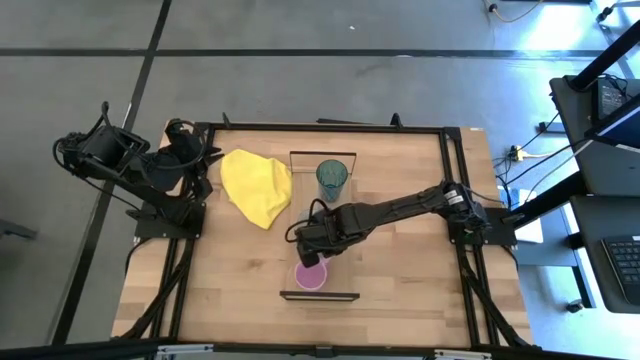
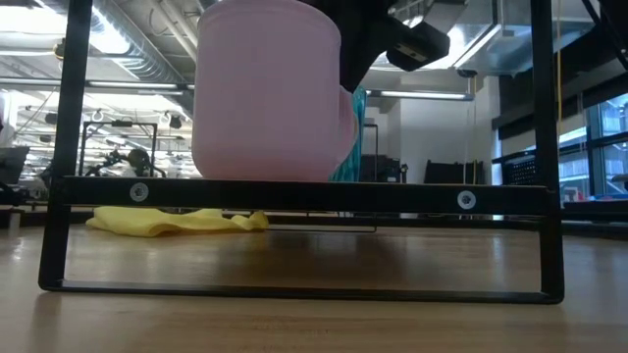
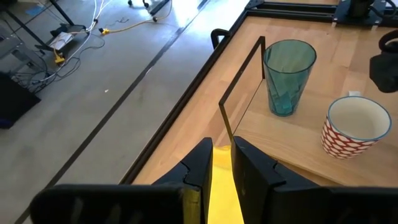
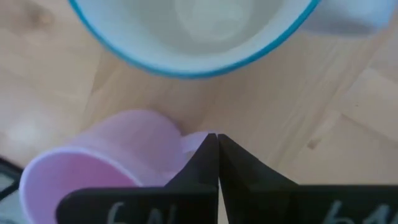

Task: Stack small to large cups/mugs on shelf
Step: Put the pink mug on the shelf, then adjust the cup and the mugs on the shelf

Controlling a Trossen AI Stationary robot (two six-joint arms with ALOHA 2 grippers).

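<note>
While the high view hides the white mug under the right arm, the left wrist view shows its red-dotted wall beside the teal tumbler on the shelf. The right pincer, pressed together, hovers at the pink mug's handle. The left pincer, nearly closed, waits over the yellow cloth on the wooden surface.

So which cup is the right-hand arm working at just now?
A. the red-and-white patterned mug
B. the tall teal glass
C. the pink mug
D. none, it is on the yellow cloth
C: the right gripper has its fingertips closed at the pink mug's handle, on the shelf.
</note>
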